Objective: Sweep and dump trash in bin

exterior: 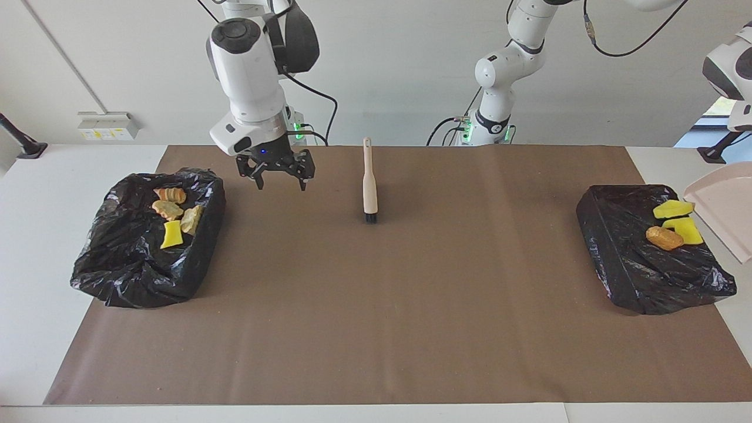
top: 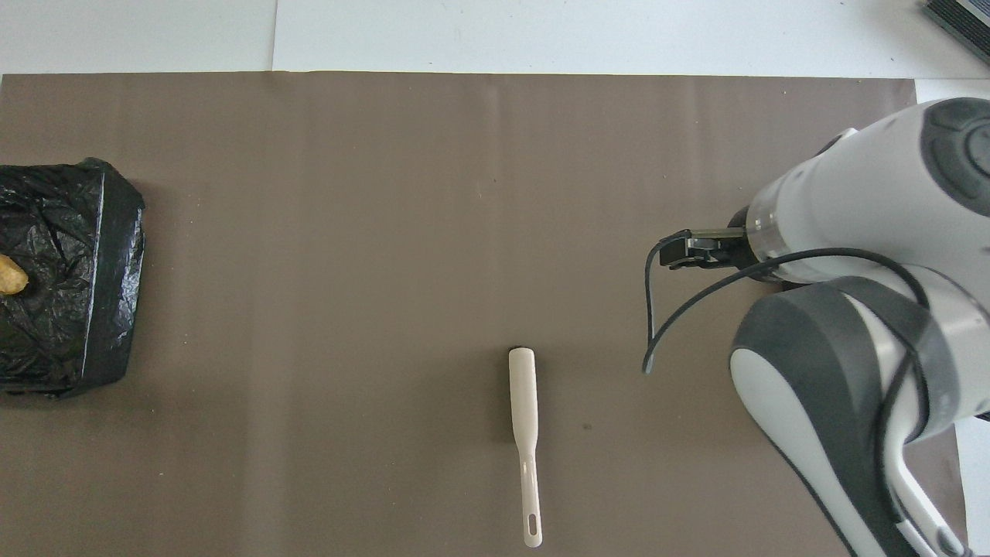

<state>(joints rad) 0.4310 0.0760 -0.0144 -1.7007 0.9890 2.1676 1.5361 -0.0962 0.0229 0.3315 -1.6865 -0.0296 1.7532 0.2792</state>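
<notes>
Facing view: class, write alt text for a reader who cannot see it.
All trash lies in two black bins at the table's ends. The brush lies between them; the open right gripper hangs empty, and the dustpan is tipped over one bin.

A brush (exterior: 369, 189) lies mid-mat (exterior: 388, 329). Toward the right arm's end from it sits a bin (exterior: 117, 276) with trash (exterior: 172, 234) in it; toward the left arm's end sits another bin (exterior: 623, 258) with lumps (exterior: 664, 238) on it.

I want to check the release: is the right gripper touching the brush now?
Apart. The facing view shows bare brown mat between the right gripper, open in the air, and the brush lying flat.
</notes>
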